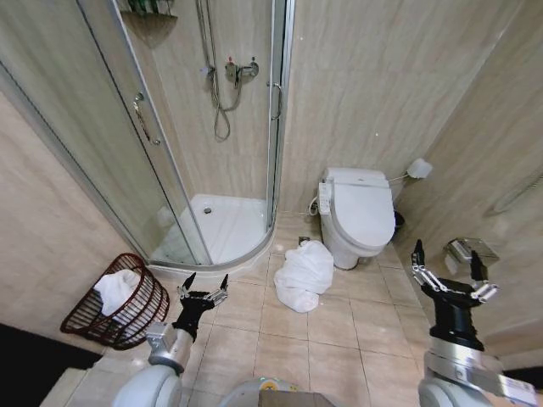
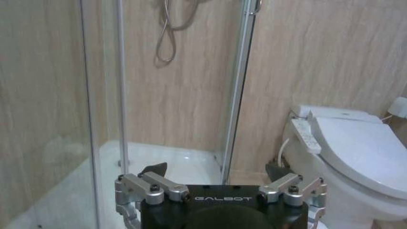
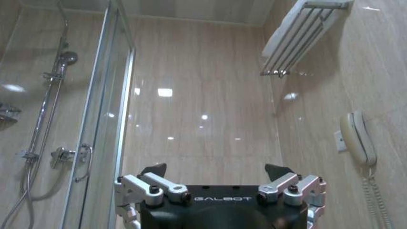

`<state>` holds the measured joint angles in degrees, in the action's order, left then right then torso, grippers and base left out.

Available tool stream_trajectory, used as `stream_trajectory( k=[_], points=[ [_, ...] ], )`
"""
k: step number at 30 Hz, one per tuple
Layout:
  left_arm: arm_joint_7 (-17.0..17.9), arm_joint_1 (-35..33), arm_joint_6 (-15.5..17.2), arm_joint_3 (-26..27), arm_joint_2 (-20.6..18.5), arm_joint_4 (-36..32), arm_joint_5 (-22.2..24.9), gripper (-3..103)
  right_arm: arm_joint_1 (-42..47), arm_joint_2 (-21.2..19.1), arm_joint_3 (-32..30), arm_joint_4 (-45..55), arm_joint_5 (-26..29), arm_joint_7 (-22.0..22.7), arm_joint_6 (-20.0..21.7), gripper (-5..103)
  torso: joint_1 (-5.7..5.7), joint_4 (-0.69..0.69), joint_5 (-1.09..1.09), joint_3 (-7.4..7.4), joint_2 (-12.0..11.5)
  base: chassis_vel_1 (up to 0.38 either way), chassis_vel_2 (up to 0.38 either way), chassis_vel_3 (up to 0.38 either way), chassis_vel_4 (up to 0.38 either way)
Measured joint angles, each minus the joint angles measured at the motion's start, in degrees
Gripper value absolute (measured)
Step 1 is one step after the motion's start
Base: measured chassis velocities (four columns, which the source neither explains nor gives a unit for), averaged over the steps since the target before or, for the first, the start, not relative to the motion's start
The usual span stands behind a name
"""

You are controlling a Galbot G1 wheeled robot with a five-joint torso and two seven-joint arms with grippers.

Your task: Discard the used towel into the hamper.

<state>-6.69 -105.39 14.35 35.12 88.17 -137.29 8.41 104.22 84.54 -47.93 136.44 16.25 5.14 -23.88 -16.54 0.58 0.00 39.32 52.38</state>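
A crumpled white towel (image 1: 303, 275) lies on the tiled floor just in front of the toilet's left side. The reddish-brown wire hamper (image 1: 121, 302) leans tilted at the lower left by the wall, with a white cloth (image 1: 117, 288) inside it. My left gripper (image 1: 205, 287) is open, held above the floor between the hamper and the towel; its fingertips (image 2: 154, 168) frame the shower base. My right gripper (image 1: 443, 260) is open at the right, raised beside the wall, apart from the towel, and its fingertips (image 3: 278, 171) point at the upper wall.
A glass corner shower cabin (image 1: 222, 222) stands at the back left, its door frame (image 2: 237, 90) close ahead. The white toilet (image 1: 360, 214) is at the back right, with a paper holder (image 1: 466, 251) on the right wall. A towel rack (image 3: 301, 36) and wall phone (image 3: 356, 138) hang high.
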Motion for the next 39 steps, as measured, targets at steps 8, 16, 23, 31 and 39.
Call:
stream_trajectory(
  k=[8,16,23,31,39],
  points=[
    [0.00,0.00,0.00,0.00,0.00,0.00,0.00,100,0.00,0.00,-0.01,0.00,0.00,0.00,0.00,100,0.84,0.00,0.00,-1.04,-1.88,0.000,0.000,0.000,0.000],
    [0.00,0.00,0.00,0.00,0.00,0.00,0.00,100,0.00,0.00,-0.01,0.00,0.00,0.00,0.00,100,1.83,0.00,0.00,-2.24,-4.06,0.000,0.000,0.000,0.000],
    [0.00,0.00,0.00,0.00,0.00,0.00,0.00,100,0.00,0.00,0.00,0.00,0.00,0.00,0.00,100,2.52,0.00,0.00,-3.18,-5.70,0.000,0.000,0.000,0.000],
    [0.00,0.00,0.00,0.00,0.00,0.00,0.00,100,0.00,0.00,-0.01,0.00,0.00,0.00,0.00,100,3.44,0.00,0.00,-4.30,-7.73,0.000,0.000,0.000,0.000],
    [0.00,0.00,0.00,0.00,0.00,0.00,0.00,100,0.00,0.00,0.00,0.00,0.00,0.00,0.00,100,4.30,0.00,0.00,-5.46,-9.75,0.000,0.000,0.000,0.000]
  ],
)
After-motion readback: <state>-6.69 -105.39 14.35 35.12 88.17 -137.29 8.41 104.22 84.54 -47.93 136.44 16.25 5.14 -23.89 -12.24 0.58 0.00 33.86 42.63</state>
